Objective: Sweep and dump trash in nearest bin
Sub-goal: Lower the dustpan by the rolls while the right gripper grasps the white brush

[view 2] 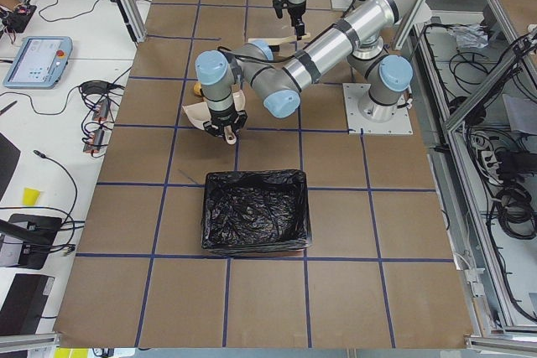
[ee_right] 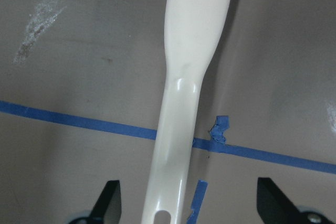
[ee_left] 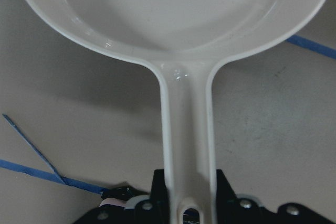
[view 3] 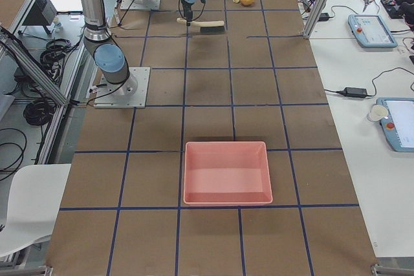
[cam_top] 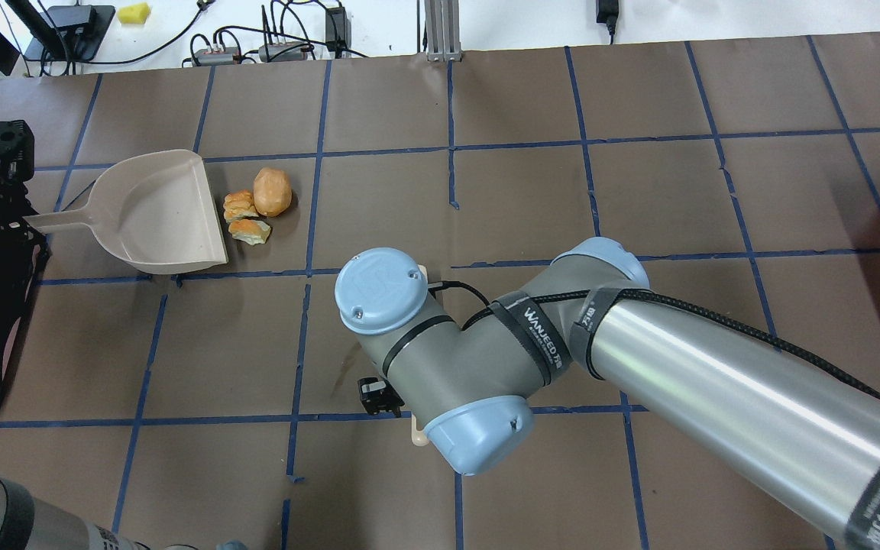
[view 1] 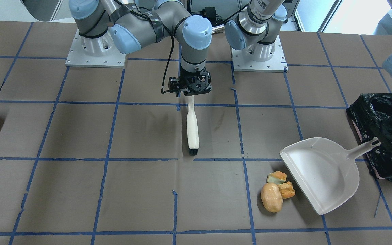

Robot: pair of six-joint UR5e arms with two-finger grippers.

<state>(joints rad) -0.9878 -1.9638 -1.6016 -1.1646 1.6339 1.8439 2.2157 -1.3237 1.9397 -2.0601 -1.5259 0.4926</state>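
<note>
The trash lies together on the table: a tan potato-shaped lump (view 1: pixel 271 197) and two smaller yellow-orange chunks (view 1: pixel 277 177) (view 1: pixel 287 190), just off the open lip of the white dustpan (view 1: pixel 322 170). My left gripper (ee_left: pixel 189 187) is shut on the dustpan handle (ee_left: pixel 186 129), next to the black-lined bin (view 1: pixel 386 136). A white brush with black bristles (view 1: pixel 192 127) lies at the table's middle. My right gripper (ee_right: pixel 191 203) is open and straddles the end of the brush handle (ee_right: pixel 189 77), its fingers well apart from it.
A pink tray (view 3: pixel 226 172) stands far off on my right side of the table. Both arm bases (view 1: pixel 95 51) are mounted at the robot's edge. Blue tape lines grid the brown table (view 1: pixel 80 187).
</note>
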